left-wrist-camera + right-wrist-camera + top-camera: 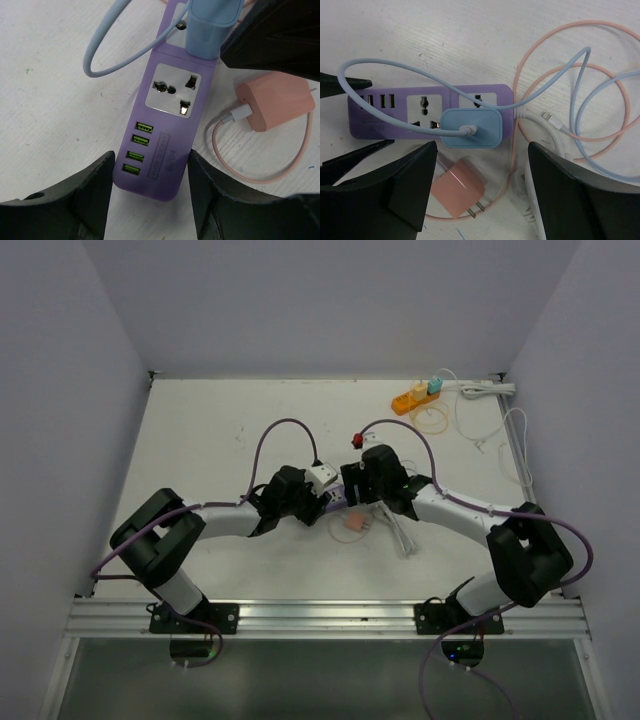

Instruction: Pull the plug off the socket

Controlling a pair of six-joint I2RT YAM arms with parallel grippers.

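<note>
A purple power strip [172, 125] with green USB ports and universal sockets lies on the white table; it also shows in the right wrist view [395, 112]. A light-blue plug [471, 128] with a blue cable sits in its end socket. My left gripper [151, 172] is shut on the strip's USB end, one finger on each long side. My right gripper [481, 150] is open wide just in front of the blue plug, not touching it. A pink charger [459, 187] lies loose on the table between the right fingers, its prongs bare.
Pink, blue and white cables [570, 100] loop on the table right of the strip. An orange power strip [415, 398] with plugs and a white cable [515, 440] lie at the back right. A small red connector sits on my right gripper's camera.
</note>
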